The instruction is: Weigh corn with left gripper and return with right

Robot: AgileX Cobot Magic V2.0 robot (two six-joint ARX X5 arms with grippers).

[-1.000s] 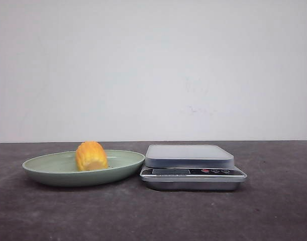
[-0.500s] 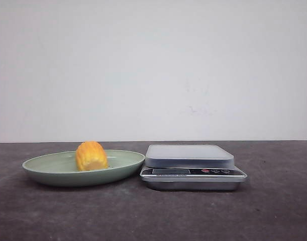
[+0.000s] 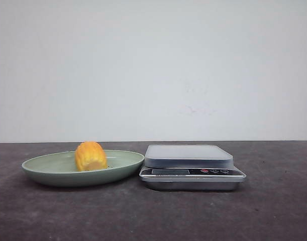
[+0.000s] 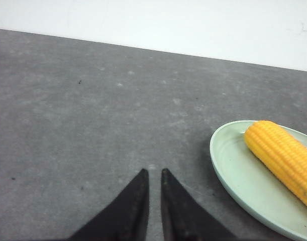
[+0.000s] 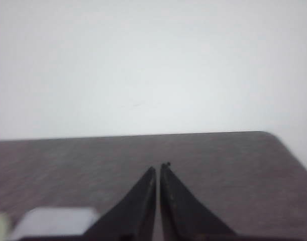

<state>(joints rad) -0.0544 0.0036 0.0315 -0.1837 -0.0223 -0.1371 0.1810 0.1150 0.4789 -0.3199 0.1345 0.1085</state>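
The dark counter (image 3: 274, 211) is seen in the front view carrying a green plate (image 3: 47, 173) beside a scale (image 3: 191, 168), with the corn (image 3: 91, 156) lying on the plate. Only the wrist views show the left gripper (image 4: 154, 175) and right gripper (image 5: 158, 169), each with jaws clenched on nothing, and the corn's full length is shown only in the front view.

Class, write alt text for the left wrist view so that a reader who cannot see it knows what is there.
A yellow-orange corn lies in a pale green plate on a dark grey table. The left gripper is over bare table beside the plate, its black fingers nearly together and holding nothing. A white wall runs behind the table.
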